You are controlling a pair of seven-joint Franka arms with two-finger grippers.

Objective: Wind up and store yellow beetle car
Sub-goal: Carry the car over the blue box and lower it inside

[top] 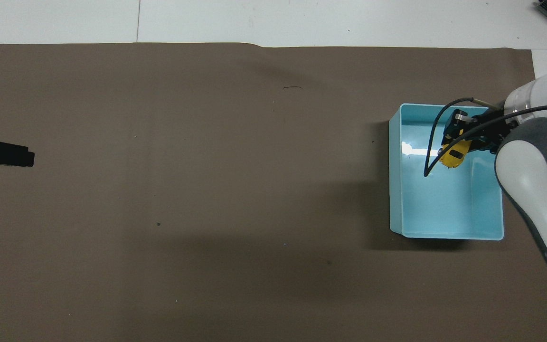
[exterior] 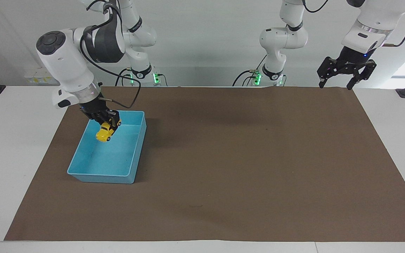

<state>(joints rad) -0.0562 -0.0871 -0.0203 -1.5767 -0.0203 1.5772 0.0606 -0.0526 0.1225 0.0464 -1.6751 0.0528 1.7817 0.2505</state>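
Landmark: light blue bin (exterior: 83, 151), on the brown mat (exterior: 223, 168) at the right arm's end of the table.

Nearest the robots: the left gripper (exterior: 346, 81) hangs high over the mat's edge at the left arm's end, well apart from the bin. Fingers spread wide, nothing between them. This arm waits.

Next out, the bin's wall nearest the robots. The right gripper (exterior: 108, 123) points almost straight down beyond that wall, over the bin's half farther from the robots. Its fingertips are closed on the yellow beetle car (exterior: 105, 131), which hangs below them, clear of the bin floor as far as the facing view lets me judge.

Car's lie: wholly within the bin's outline in the overhead view (top: 454, 156), over the part of the floor farther from the robots. Long axis tilted, one end dipping down and away from the robots, the other end up in the grip. Which end is the nose I cannot tell.

Farther out: bare bin floor, then the wall farthest from the robots, then open mat.

Judgement: storing step, close to done. The drop point is straight below the jaws, inside the walls, so the next move needs only a short lowering and release. The right arm alone is placed for it. The tilt may let the car roll on landing; the walls should contain it.
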